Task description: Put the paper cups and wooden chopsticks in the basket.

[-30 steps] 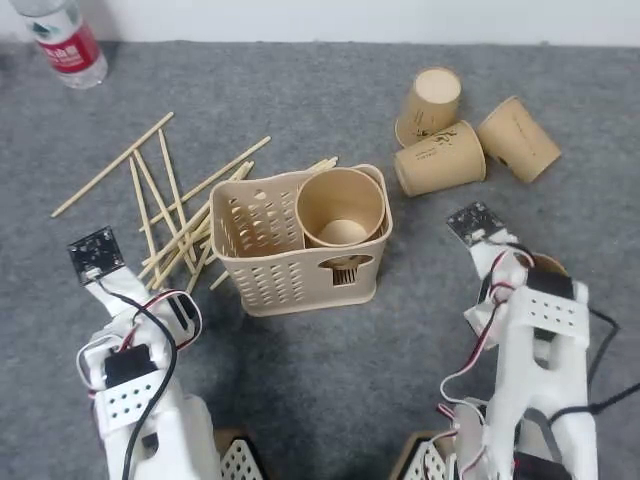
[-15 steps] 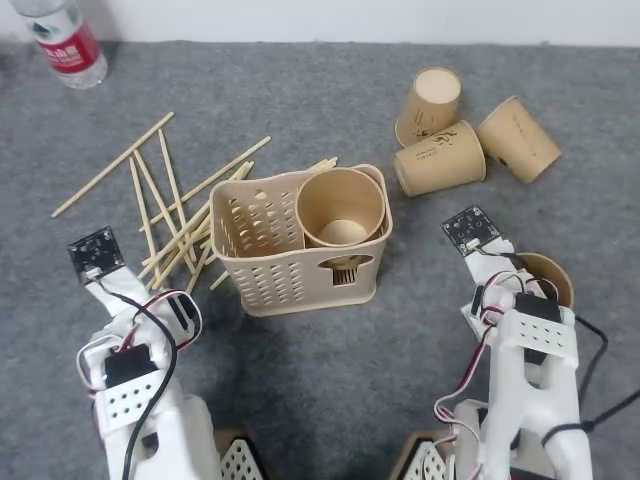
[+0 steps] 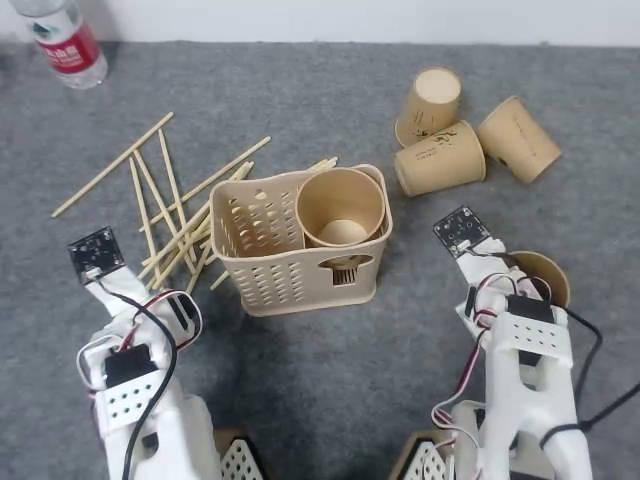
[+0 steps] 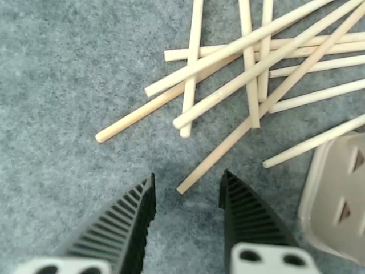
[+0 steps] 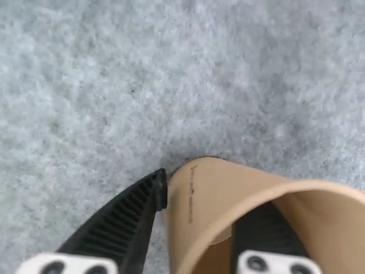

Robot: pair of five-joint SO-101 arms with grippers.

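A beige basket point(image 3: 262, 262) stands mid-table with one paper cup point(image 3: 342, 208) upright inside it. Wooden chopsticks point(image 3: 170, 210) lie scattered on the carpet to its left. My left gripper point(image 4: 188, 181) hangs open just over the carpet, with the end of one chopstick point(image 4: 228, 151) between its fingertips. My right gripper point(image 5: 205, 200) is part open over the wall of another paper cup point(image 5: 228, 194), one finger outside and one inside. That cup point(image 3: 548, 272) shows right of the basket. Two more paper cups point(image 3: 440, 158) lie on their sides at the back right, and a third stands upside down.
A plastic bottle point(image 3: 65, 40) with a red label stands at the back left corner. Grey carpet covers the table, and a pale wall edge runs along the back. Bare carpet lies between the two arms, in front of the basket.
The right arm has shifted a little to the left with its cup, and the cup's open rim now shows more. The left arm has not moved.
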